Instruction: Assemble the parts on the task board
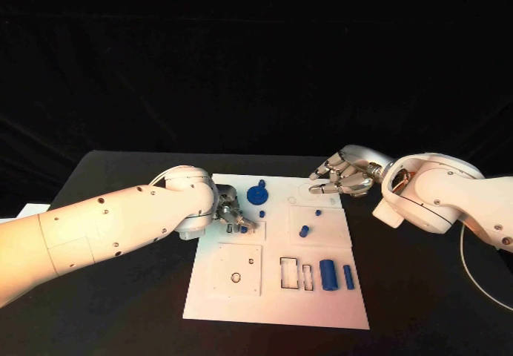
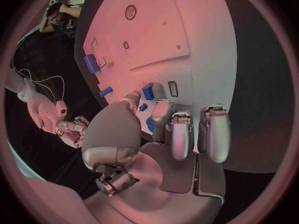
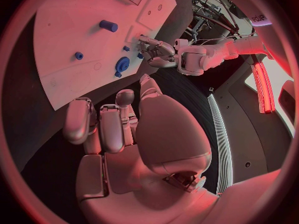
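The white task board (image 1: 280, 297) lies in the middle of the table. My left hand (image 1: 229, 213) reaches down at the board's left edge, its fingertips (image 2: 162, 108) beside a small square blue part (image 2: 148, 91) and a small blue peg (image 2: 143, 106). Whether it pinches a part is unclear. A round blue part (image 1: 258, 195) stands just right of that hand. My right hand (image 1: 344, 176) hovers over the board's far right corner, fingers apart and holding nothing. A short blue cylinder (image 1: 305, 231) and two longer blue parts (image 1: 338, 275) sit further along the board.
Bare black table surrounds the board on all sides. Recessed outlines and holes (image 1: 237, 277) mark the board's near left panel. The right wrist view shows the board (image 3: 62, 59), the blue cylinder (image 3: 107, 26), the round blue part (image 3: 122, 64) and my left hand (image 3: 157, 50).
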Robot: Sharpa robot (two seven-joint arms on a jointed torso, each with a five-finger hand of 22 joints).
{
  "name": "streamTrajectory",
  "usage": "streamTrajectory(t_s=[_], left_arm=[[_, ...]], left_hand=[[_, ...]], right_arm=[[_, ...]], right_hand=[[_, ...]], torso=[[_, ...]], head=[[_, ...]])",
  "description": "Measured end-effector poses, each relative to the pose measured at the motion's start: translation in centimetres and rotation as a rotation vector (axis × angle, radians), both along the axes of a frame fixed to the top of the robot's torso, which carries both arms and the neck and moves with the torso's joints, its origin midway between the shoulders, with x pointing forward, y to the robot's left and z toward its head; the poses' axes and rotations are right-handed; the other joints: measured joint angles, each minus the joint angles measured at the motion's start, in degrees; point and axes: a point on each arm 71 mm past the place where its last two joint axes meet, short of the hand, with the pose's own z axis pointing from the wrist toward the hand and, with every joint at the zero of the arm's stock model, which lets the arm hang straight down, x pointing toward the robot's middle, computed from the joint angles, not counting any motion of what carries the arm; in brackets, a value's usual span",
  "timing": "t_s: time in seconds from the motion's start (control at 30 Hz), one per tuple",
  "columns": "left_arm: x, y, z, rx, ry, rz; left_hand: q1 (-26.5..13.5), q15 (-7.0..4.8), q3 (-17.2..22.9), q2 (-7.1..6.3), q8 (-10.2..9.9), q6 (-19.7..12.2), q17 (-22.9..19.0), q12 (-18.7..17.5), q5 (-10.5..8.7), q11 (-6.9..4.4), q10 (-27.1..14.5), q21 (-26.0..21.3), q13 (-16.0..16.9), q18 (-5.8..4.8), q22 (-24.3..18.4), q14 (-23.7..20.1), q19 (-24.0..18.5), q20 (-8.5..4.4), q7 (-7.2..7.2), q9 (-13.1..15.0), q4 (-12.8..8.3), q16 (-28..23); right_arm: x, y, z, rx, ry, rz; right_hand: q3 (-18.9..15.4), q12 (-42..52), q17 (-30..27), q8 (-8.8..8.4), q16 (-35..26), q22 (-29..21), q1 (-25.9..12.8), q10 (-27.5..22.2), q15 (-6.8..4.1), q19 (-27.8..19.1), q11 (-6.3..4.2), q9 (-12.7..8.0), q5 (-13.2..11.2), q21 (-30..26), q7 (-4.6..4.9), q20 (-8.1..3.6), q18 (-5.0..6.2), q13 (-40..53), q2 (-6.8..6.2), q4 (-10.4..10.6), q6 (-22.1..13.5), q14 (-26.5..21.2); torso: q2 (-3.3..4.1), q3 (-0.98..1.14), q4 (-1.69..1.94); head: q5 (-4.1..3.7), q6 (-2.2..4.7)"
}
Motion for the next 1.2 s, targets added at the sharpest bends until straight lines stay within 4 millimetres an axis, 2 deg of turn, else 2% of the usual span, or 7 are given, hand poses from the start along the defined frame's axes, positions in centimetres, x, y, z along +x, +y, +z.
streamTrajectory(t_s=[0.23, 0.33, 0.43, 0.53, 0.73, 0.83, 1.2], left_arm=[[0.3, 0.5, 2.6, -0.042, -0.043, 0.013], [0.9, 1.0, 4.6, -0.051, -0.077, 0.022], [1.9, 1.5, 6.7, -0.052, -0.109, 0.038], [2.8, 2.0, 7.7, -0.045, -0.116, 0.057], [4.8, 2.8, 7.6, -0.012, -0.078, 0.092], [5.6, 2.8, 7.1, 0.006, -0.055, 0.101], [7.4, 3.3, 5.1, 0.067, -0.007, 0.131]], left_hand=[[-0.30, 0.00, -2.52, 0.30, -0.05, -0.03, 0.00, -0.96, -0.72, 0.00, 0.00, -0.24, -1.19, 0.00, 0.00, 0.00, 0.00, 0.00, 0.02, 0.00, 0.04, 0.00], [0.03, 0.00, -3.83, 0.63, -0.05, -0.77, -0.01, -2.53, -0.72, 0.31, -1.39, -0.56, -2.93, 0.00, -0.01, 0.00, 0.00, 0.00, 0.71, 0.00, 0.06, 0.00], [1.32, 0.00, -5.04, 1.88, -0.32, -1.77, -0.01, -4.63, -0.72, 0.66, -2.98, -1.34, -5.24, 0.00, -0.01, 0.00, 0.00, 0.00, 1.13, 0.00, -0.14, 0.00], [2.60, 0.00, -5.63, 1.92, -0.45, -2.30, -0.01, -5.88, -0.72, 0.85, -3.76, -1.58, -6.66, 0.00, -0.01, 0.00, 0.00, 0.00, 1.27, -0.04, -0.08, 0.00], [6.49, 1.45, -7.23, 3.13, -3.59, -5.87, -0.01, -10.27, -0.72, 2.35, -7.30, -2.68, -11.65, 0.01, -0.01, 0.02, 0.05, 0.89, 2.80, -1.96, -0.32, 0.00], [7.54, 1.52, -7.80, 3.30, -4.88, -6.46, -0.01, -10.66, -0.72, 2.75, -7.70, -2.91, -12.43, 0.01, -0.02, 0.08, 0.11, 1.16, 3.39, -3.02, -0.27, 0.00], [8.30, 1.86, -9.04, 3.61, -5.07, -5.40, -0.01, -9.32, -0.72, 2.67, -7.15, -2.90, -11.29, 0.00, -0.02, 0.01, 0.10, 1.56, 3.18, -4.01, -0.07, 0.00]], right_arm=[[0.1, -0.1, -0.1, -0.001, 0.002, -0.004], [0.1, -0.2, -0.2, -0.001, 0.004, -0.006], [0.2, -0.2, -0.3, -0.002, 0.007, -0.008], [0.2, -0.3, -0.4, -0.003, 0.009, -0.009], [0.3, -0.3, -0.5, -0.004, 0.012, -0.011], [0.3, -0.2, -0.5, -0.004, 0.012, -0.010], [0.3, 0.0, -0.5, -0.003, 0.013, -0.006]], right_hand=[[0.00, 0.00, 0.00, 0.00, 0.00, 0.00, 0.00, 0.00, 0.00, 0.00, 0.00, 0.00, 0.00, 0.00, 0.00, 0.00, 0.00, 0.00, 0.00, 0.00, 0.00, 0.00], [0.00, 0.00, 0.00, 0.00, 0.00, 0.00, 0.00, 0.00, 0.00, 0.00, 0.00, 0.00, 0.00, 0.00, 0.00, 0.00, 0.00, 0.00, 0.00, 0.00, 0.00, 0.00], [-0.08, 0.00, 0.00, 0.00, 0.00, -0.04, -0.17, 0.00, 0.00, 0.00, 0.00, 0.00, 0.00, 0.00, 0.00, 0.00, 0.00, 0.00, 0.17, 0.08, 0.00, 0.00], [-0.24, 0.00, 0.00, 0.00, 0.00, -0.13, -0.24, 0.01, 0.00, -0.21, 0.00, 0.00, 0.00, 0.00, 0.00, -0.21, 0.00, 0.00, 0.24, 0.24, 0.00, 0.00], [-0.24, 0.25, 0.01, 0.00, 0.00, -0.13, -0.31, 0.08, 0.00, -0.21, 0.08, 0.00, 0.00, 0.00, 0.00, -0.21, 0.00, 0.16, 0.31, 0.24, 0.00, 0.00], [-0.24, 0.30, 0.01, 0.00, 0.00, -0.13, -0.31, 0.08, 0.00, -0.21, 0.08, 0.00, 0.00, 0.00, 0.00, -0.21, 0.00, 0.20, 0.31, 0.24, 0.00, 0.00], [-0.23, 0.29, 0.01, 0.22, 0.00, -0.13, -0.31, 0.08, 0.00, -0.21, 0.08, 0.00, 0.24, 0.00, 0.00, -0.21, 0.00, 0.19, 0.31, 0.23, 0.00, 0.00]], torso=[[0.01, 0.00, 0.01], [-0.01, 0.04, 0.04], [-0.03, 0.08, 0.08], [-0.03, 0.12, 0.12], [-0.02, 0.08, 0.10], [0.01, 0.05, 0.05], [0.08, 0.04, -0.04]], head=[[-0.16, 0.02], [-0.11, -0.02], [0.01, 0.01], [0.13, 0.07], [0.38, 0.18], [0.56, 0.24], [0.91, 0.06]])
